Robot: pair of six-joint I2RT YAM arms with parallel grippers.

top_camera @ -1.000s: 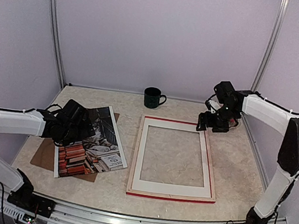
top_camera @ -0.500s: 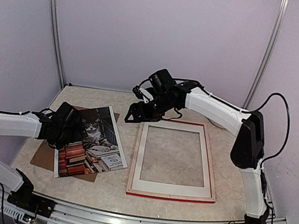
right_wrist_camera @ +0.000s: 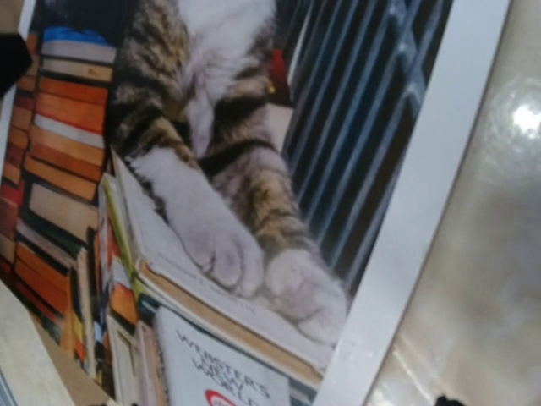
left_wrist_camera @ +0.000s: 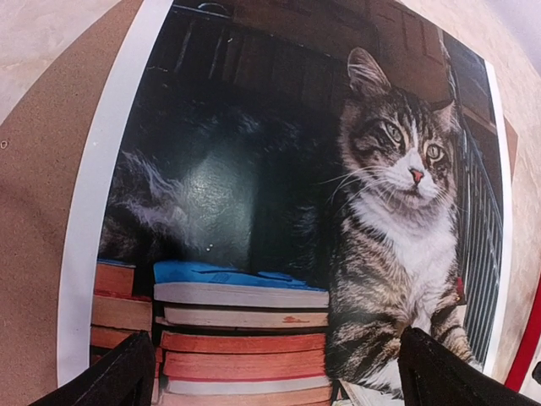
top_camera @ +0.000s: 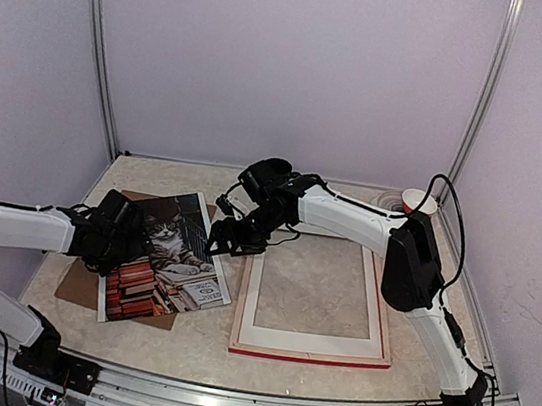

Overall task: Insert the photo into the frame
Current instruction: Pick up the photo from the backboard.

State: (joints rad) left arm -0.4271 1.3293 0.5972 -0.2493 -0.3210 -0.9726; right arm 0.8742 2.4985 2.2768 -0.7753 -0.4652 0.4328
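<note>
The photo lies picture side up on a brown board at the left of the counter. Its near right corner is just beside the frame, which lies flat to the right with the counter showing through its opening. The step in hand is judged to be the lifting of the photo so that it can be carried across.

The left hand is set over the photo's left side, its fingers spread wide with nothing between them. The right hand is held over the photo's right edge, and it is open wide.

For a clean pick, an edge should be taken rather than the middle. Thin paper lying flat offers little grip from above, so a finger would have to be slid under the white margin. The board beneath should not be caught with it. The sheet is likely to sag, so it is best held at two opposite edges and kept level.

Only in the overhead view are both arms, the board and the frame shown together. In the left wrist view the wide spread of the fingers is made plain. In the right wrist view the white margin and the bare counter beside it are shown close up, but hardly anything of that hand's own fingers.
</note>
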